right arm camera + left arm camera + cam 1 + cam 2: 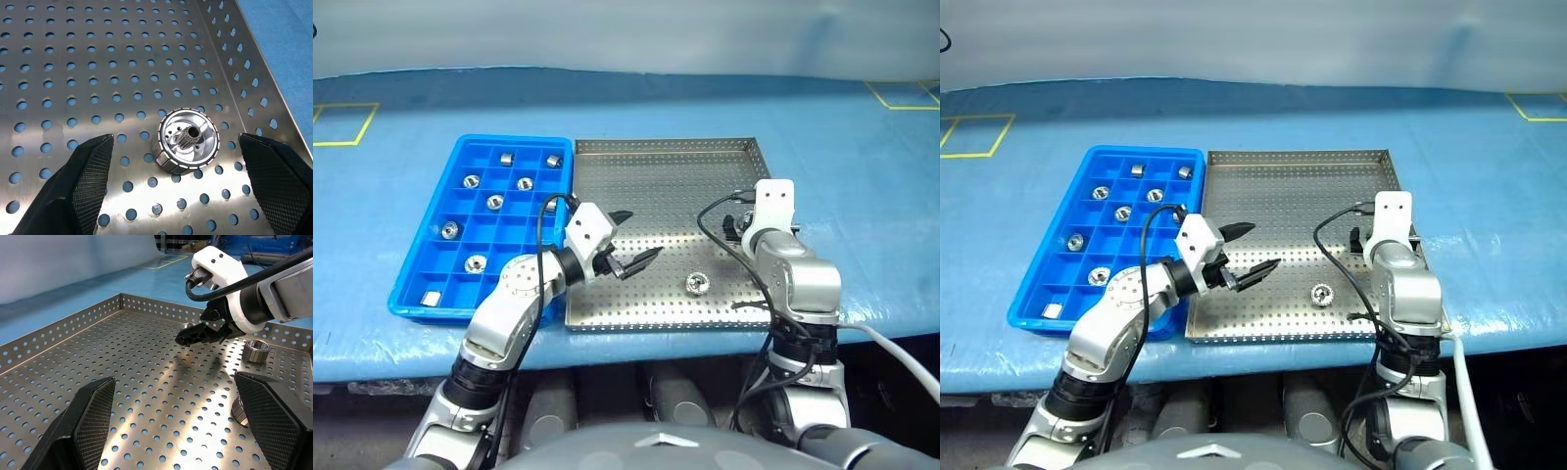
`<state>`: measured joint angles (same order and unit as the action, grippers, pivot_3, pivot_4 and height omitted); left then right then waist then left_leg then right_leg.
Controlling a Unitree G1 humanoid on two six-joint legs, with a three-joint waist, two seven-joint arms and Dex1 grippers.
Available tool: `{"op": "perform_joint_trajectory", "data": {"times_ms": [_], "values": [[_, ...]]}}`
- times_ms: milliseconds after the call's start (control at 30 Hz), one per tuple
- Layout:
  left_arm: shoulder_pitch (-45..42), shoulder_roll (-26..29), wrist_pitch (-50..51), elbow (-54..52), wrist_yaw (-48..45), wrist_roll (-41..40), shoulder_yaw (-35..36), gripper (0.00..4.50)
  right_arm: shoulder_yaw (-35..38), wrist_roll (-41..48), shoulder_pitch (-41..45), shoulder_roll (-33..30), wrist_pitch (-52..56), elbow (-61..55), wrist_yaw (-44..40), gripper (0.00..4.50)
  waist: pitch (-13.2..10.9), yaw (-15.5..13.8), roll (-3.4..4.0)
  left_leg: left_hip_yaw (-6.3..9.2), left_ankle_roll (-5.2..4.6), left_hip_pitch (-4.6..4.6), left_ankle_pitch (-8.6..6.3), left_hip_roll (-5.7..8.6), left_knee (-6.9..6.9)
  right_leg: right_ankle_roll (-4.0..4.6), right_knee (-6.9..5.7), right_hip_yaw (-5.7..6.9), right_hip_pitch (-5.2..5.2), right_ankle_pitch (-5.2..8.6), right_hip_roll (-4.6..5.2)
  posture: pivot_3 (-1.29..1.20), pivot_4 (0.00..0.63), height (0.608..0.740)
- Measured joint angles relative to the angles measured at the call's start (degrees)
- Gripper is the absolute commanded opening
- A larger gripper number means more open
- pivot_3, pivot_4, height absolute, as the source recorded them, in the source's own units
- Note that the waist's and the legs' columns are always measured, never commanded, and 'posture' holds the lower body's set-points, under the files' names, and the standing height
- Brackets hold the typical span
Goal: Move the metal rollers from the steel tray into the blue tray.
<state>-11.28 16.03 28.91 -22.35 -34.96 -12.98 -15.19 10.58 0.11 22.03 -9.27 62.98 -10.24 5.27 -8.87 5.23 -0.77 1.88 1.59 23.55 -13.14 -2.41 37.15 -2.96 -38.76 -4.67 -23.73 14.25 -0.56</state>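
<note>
The right gripper (171, 191) sits low over the steel tray (646, 176) near its right rim, fingers spread wide with one of the metal rollers (188, 141) lying hollow-side up right between them, not touched yet. Looks to me like it's lined up that way so it can just close in on the roller. The left gripper (628, 241) hangs over the tray's left part, close to the blue tray (421, 259), jaws apart and holding nothing, probably parked out of the way. Another roller (696, 284) lies loose near the steel tray's front edge. The blue tray sits right against the steel one on its left, with several rollers already dropped in separate compartments. Everything's on a blue tabletop sheet (862, 176) with yellow tape squares (342, 125) at the far corners.
</note>
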Motion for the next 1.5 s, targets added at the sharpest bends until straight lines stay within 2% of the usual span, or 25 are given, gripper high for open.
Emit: {"op": "perform_joint_trajectory", "data": {"times_ms": [200,333,433,600,733,967,1167,1300,1500], "values": [[0.2,-0.1,-0.7,0.0,0.6,-0.6,0.4,4.30,0.1,-1.2,0.6,0.5,0.0,1.5,1.7,1.71,0.0,-0.2,0.01,-0.02,0.00,0.01,0.00,0.01,-0.02,0.00,0.00,-0.03,-0.03,0.00,0.01,-0.05,0.150,0.740],[0.6,-0.1,-0.8,0.0,1.2,-0.7,0.6,4.30,-0.2,-1.3,0.9,0.5,-1.0,2.0,1.7,1.71,0.0,-0.3,0.01,-0.02,0.00,0.00,0.00,0.00,-0.02,0.00,0.00,-0.03,-0.02,0.00,0.00,-0.04,0.150,0.740],[1.1,0.0,-1.0,0.0,1.3,-0.8,1.0,4.30,-3.0,-0.3,0.9,0.4,-2.4,0.2,-1.6,1.71,0.0,-0.2,0.04,-0.03,0.00,0.00,0.00,0.00,-0.04,0.00,0.00,-0.05,-0.05,0.00,-0.01,-0.03,0.150,0.740],[4.1,0.5,-1.0,-1.0,2.4,-3.1,5.3,4.30,-13.7,4.0,3.2,0.4,-4.6,-6.6,-11.6,1.71,-0.1,0.1,0.11,0.03,0.00,-0.02,0.00,-0.12,-0.07,0.04,-0.04,0.02,-0.07,0.02,-0.11,0.01,0.150,0.740],[7.1,3.1,-0.6,-5.0,3.2,-4.8,10.3,4.30,-19.2,4.8,6.2,2.0,-6.1,-5.9,-14.3,1.71,-0.1,-1.0,0.10,0.05,0.00,0.01,0.00,-0.08,-0.07,0.05,-0.02,0.07,-0.06,0.03,-0.04,0.09,0.150,0.740],[16.6,7.4,0.8,-14.9,5.8,-6.8,20.1,4.30,-26.7,4.5,13.8,7.5,-12.8,4.5,-17.5,1.71,-0.1,-3.3,0.05,0.06,0.01,0.03,-0.01,-0.09,-0.15,0.12,0.04,0.15,-0.08,0.05,-0.01,0.22,0.150,0.740],[26.4,9.0,2.2,-22.4,8.0,-8.2,25.8,4.30,-29.9,4.7,18.9,12.8,-19.4,13.5,-21.0,1.71,-0.1,-6.8,0.06,0.24,0.02,0.04,-0.01,-0.11,-0.19,0.29,0.04,0.42,-0.06,0.15,0.01,0.33,0.150,0.740],[30.3,8.9,2.9,-24.4,10.0,-8.1,26.2,4.30,-32.6,4.5,20.1,15.7,-23.8,20.6,-24.2,1.71,-0.1,-8.6,0.06,0.32,0.03,0.04,-0.01,-0.12,-0.17,0.35,0.04,0.53,-0.04,0.20,0.02,0.37,0.150,0.740],[31.8,8.2,2.9,-25.5,12.4,-7.9,25.8,4.30,-35.8,2.7,20.0,16.3,-27.7,27.6,-26.5,1.71,-0.1,-10.6,0.08,0.34,0.07,0.04,0.01,-0.12,-0.16,0.65,0.03,0.58,-0.03,0.37,0.03,0.38,0.150,0.740]]}}
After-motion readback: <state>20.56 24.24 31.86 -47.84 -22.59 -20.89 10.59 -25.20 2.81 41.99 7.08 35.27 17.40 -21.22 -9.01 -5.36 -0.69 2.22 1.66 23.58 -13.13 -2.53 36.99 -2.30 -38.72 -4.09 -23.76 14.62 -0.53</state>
